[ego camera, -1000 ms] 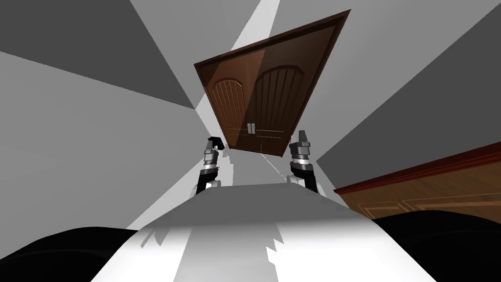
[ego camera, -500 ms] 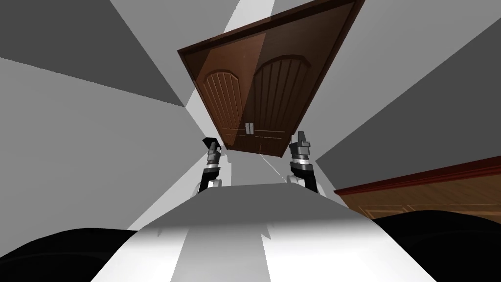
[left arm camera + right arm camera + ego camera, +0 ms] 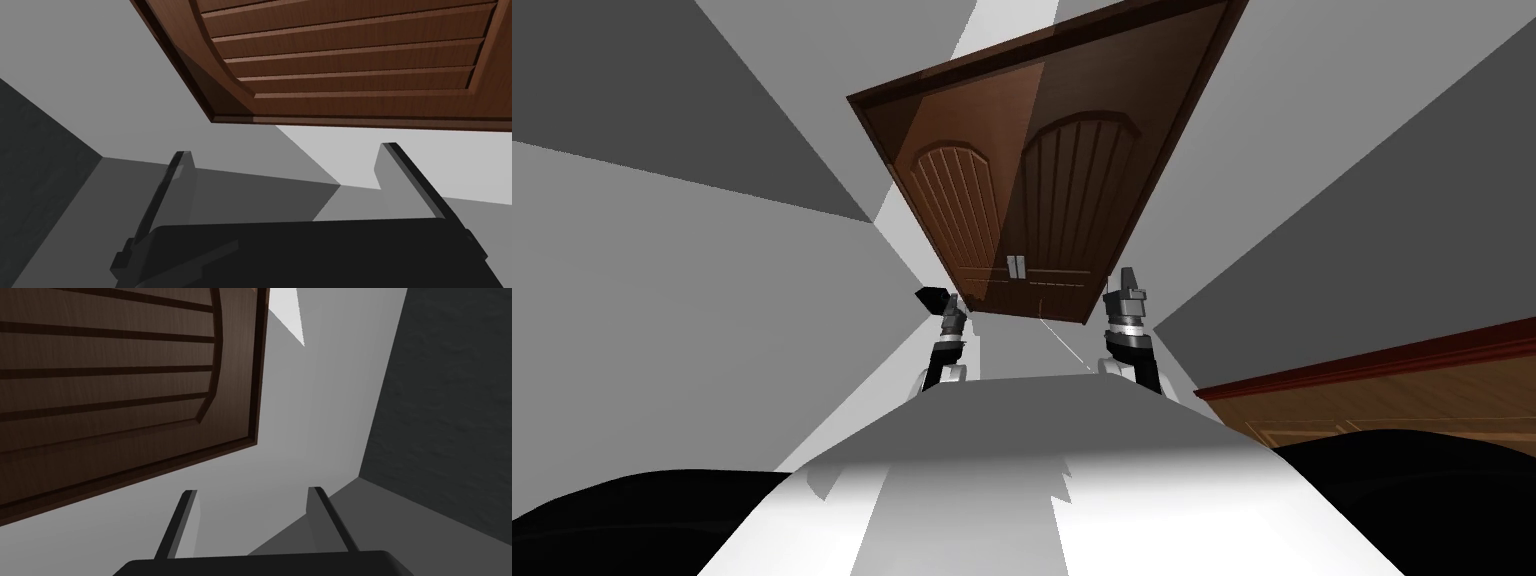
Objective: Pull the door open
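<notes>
Door (image 3: 1042, 190) brown, left claw (image 3: 285, 149) spread — empty

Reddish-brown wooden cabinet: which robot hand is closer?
Right. The right gripper is beside the brown panelled double door, toward the reddish-brown wooden cabinet; the left gripper is beside the door's opposite edge.

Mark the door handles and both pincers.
door handles (image 3: 1011, 266): head view, on one bar.
left pincer (image 3: 284, 151): left wrist view, midway between fingertips.
right pincer (image 3: 252, 491): right wrist view, midway between fingertips.
</notes>
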`<state>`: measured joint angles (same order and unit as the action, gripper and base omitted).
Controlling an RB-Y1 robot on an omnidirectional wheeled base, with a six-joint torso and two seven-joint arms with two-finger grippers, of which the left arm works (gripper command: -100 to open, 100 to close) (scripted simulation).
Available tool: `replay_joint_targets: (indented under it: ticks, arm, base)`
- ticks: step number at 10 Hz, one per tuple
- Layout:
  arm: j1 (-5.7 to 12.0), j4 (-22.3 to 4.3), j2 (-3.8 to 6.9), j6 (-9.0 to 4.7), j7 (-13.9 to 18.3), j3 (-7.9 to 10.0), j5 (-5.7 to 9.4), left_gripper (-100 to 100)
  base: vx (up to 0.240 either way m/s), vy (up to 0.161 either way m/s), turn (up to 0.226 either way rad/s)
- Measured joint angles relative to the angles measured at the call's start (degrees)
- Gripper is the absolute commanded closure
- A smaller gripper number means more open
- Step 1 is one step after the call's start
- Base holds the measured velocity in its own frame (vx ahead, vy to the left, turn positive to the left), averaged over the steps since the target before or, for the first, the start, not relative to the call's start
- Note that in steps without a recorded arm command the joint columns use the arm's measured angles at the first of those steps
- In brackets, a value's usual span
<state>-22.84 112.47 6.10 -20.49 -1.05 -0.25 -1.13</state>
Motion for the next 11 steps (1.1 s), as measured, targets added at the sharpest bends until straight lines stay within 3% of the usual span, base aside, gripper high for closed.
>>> replay_joint_targets:
  ticks: [11]
  arm:
    - [6.34,-12.5,3.02,0.74,3.3,0.53,2.25,-100]
  base:
    - [0.101,-0.003,-0.075]
